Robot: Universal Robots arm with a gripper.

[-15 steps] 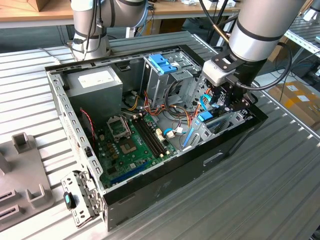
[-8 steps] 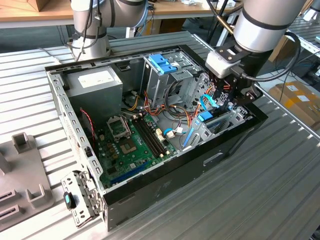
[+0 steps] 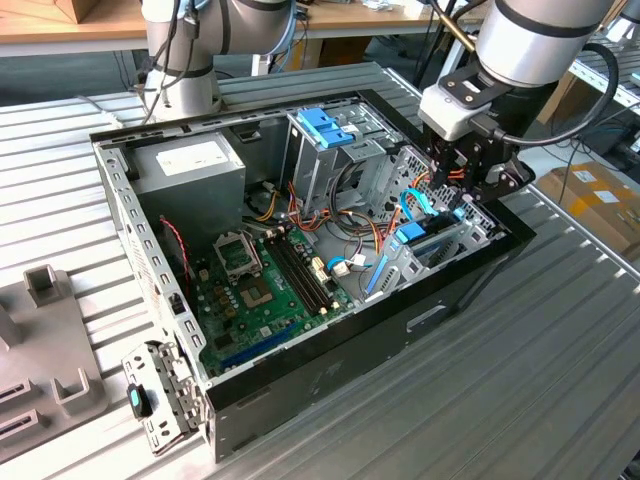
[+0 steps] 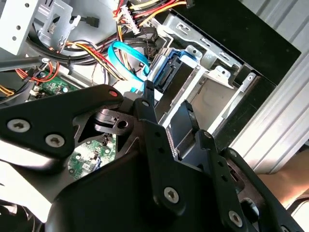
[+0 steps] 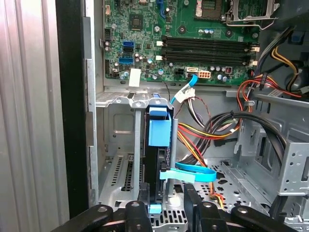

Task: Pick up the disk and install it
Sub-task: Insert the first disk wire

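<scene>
Between the black fingers of the gripper (image 5: 164, 205) sits the disk (image 5: 157, 159), a flat black metal hard drive w/ blue plastic side rails, standing on edge; jaws look pinched on its near end, also seen in the second wrist view (image 4: 181, 128). It is partway down in the grey sheet-metal drive bay (image 5: 118, 101) at the case's front corner, blue rail end (image 5: 159, 130) poking above the bay lip. Just beside it a flat light-blue data cable (image 5: 190, 175) loops across the bay floor, touching or nearly touching the drive's side, can't tell which. Farther out: orange/yellow wire bundle (image 5: 203, 133), green motherboard (image 5: 193, 34), black case wall (image 5: 72, 121). In the exterior view the gripper (image 3: 470, 175) hangs over that same corner of the open black tower PC case (image 3: 420, 320). Risks, as I judge: the cable could get trapped under the drive and block seating; rails slightly tilted vs the bay guides could jam it.
</scene>
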